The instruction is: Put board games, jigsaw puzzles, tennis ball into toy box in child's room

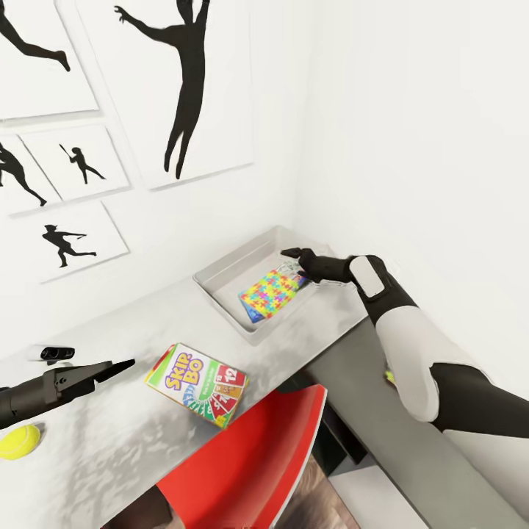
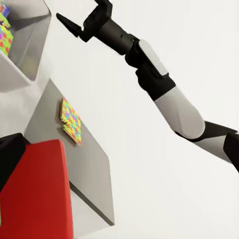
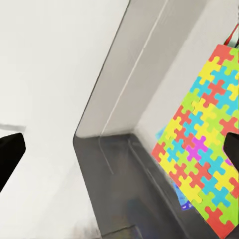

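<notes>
The toy box [image 1: 220,275] stands in the corner of the table [image 1: 110,433]. A jigsaw puzzle [image 1: 273,292] leans inside it, with a blue printed edge [image 1: 254,313] showing under it. My right gripper [image 1: 294,257] hovers open over the box's far end, just above the puzzle [image 3: 201,149], with nothing held. A second jigsaw puzzle [image 2: 70,121] lies on the table's lower dark wing. The Skip-Bo board game [image 1: 197,384] lies flat mid-table. The tennis ball [image 1: 18,441] rests at the near left. Between them my left gripper [image 1: 103,364] hangs open and empty above the tabletop. The bed is out of view.
A red swivel chair [image 1: 250,463] is tucked under the table's front edge, beside the dark grey wing [image 1: 382,448]. White walls with black baseball-player prints [image 1: 180,81] close in the table at the back and right. A small dark part of my own arm shows near the left gripper.
</notes>
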